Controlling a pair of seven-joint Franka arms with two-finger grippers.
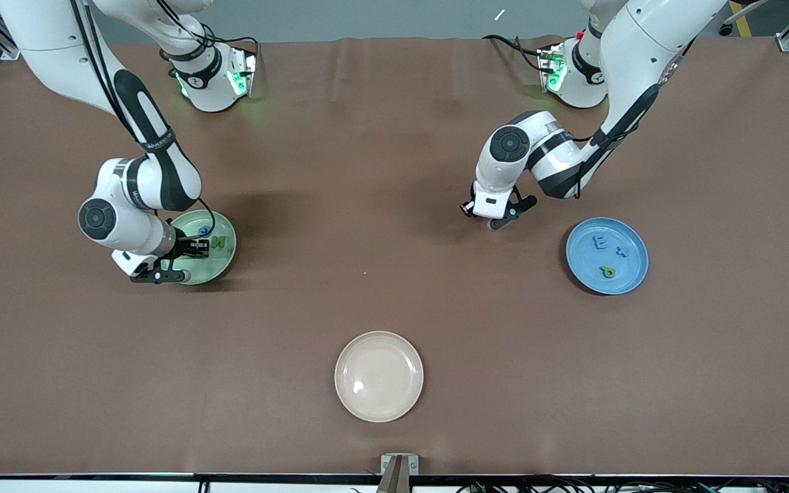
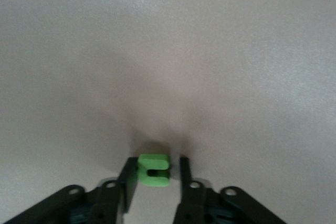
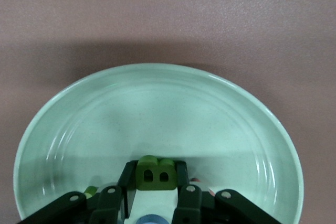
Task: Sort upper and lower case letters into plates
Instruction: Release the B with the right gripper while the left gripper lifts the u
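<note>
The right gripper (image 3: 156,182) is clamped on a dark green letter (image 3: 155,173) over the mint plate (image 1: 224,257), where a green "N" (image 1: 220,242) lies. The left gripper (image 2: 155,174), over bare surface (image 1: 381,205), stands partly closed around a bright green letter (image 2: 153,170), one finger touching it. The blue plate (image 1: 624,236) holds an "E" (image 1: 600,242).

right pincer (image 3: 155,174) clamped on dark green letter (image 3: 155,172), over mint green plate (image 3: 210,114), brown table (image 3: 168,14)

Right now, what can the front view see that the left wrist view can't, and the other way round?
Only the front view shows the mint green plate with the right claw over it, the blue plate holding letters, and the cream plate. Only the left wrist view shows the bright green letter between the claw's fingers, one touching it. Both share the left claw and brown table.
</note>
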